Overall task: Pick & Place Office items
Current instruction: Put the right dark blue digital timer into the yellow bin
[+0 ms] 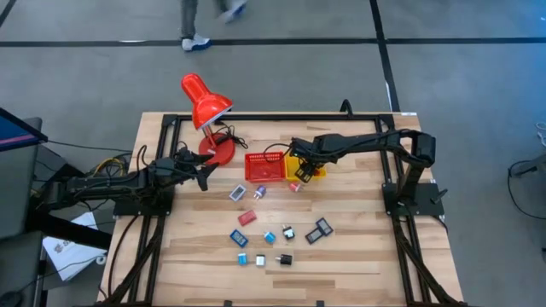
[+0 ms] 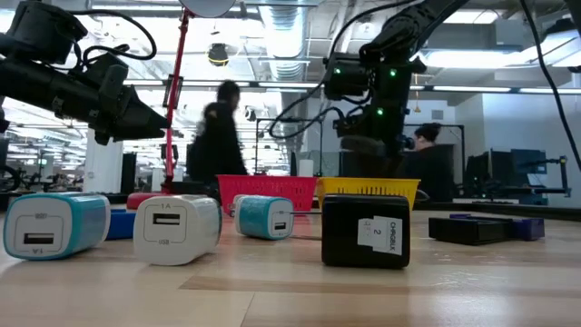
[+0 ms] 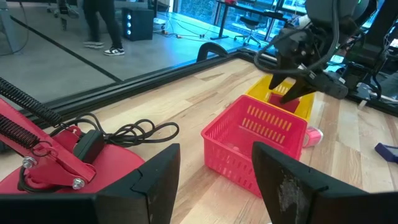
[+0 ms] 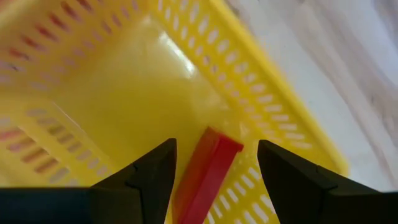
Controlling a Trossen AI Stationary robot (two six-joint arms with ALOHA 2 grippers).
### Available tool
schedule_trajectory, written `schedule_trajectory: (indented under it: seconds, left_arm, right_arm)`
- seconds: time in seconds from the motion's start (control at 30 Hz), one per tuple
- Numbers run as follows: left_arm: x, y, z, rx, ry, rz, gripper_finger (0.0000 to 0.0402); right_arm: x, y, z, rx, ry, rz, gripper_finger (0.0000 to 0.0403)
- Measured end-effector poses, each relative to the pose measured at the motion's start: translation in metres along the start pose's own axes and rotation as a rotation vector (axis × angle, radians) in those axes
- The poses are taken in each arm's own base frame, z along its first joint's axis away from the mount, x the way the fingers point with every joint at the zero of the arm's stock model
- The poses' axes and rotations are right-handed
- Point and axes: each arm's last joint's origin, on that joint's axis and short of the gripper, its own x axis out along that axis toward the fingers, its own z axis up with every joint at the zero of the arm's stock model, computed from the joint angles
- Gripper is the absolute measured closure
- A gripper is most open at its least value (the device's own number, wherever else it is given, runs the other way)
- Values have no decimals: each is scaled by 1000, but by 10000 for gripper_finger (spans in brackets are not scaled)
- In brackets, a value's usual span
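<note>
Wooden table [image 1: 358, 256]: white charger [image 2: 177, 229] marked "USB"; right pincer [image 4: 211, 165] released above yellow basket [image 4: 112, 93] (red piece [image 4: 205, 171] inside).

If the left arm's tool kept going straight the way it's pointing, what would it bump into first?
Probably the red basket: it sits straight ahead between the open fingers of the left tool. Depth is hard to judge.

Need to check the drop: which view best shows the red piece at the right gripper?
Right wrist view: the red piece sits below the open right gripper fingers, inside the yellow basket. Other views don't show the piece.
</note>
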Motion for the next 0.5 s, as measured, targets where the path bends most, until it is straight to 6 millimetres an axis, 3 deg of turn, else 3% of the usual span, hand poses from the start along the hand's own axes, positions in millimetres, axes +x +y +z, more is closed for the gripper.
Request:
schedule_trajectory:
  seconds: [0.2, 0.33, 0.5]
  left_arm:
    - [0, 0, 0, 0, 0, 0, 206]
    - [0, 0, 0, 0, 0, 0, 206]
    - [0, 0, 0, 0, 0, 0, 206]
  right_arm:
    - [-15, 1, 14, 10, -32, 12, 184]
    - [-34, 1, 18, 51, 37, 15, 184]
    - [-62, 12, 0, -2, 231, 138, 184]
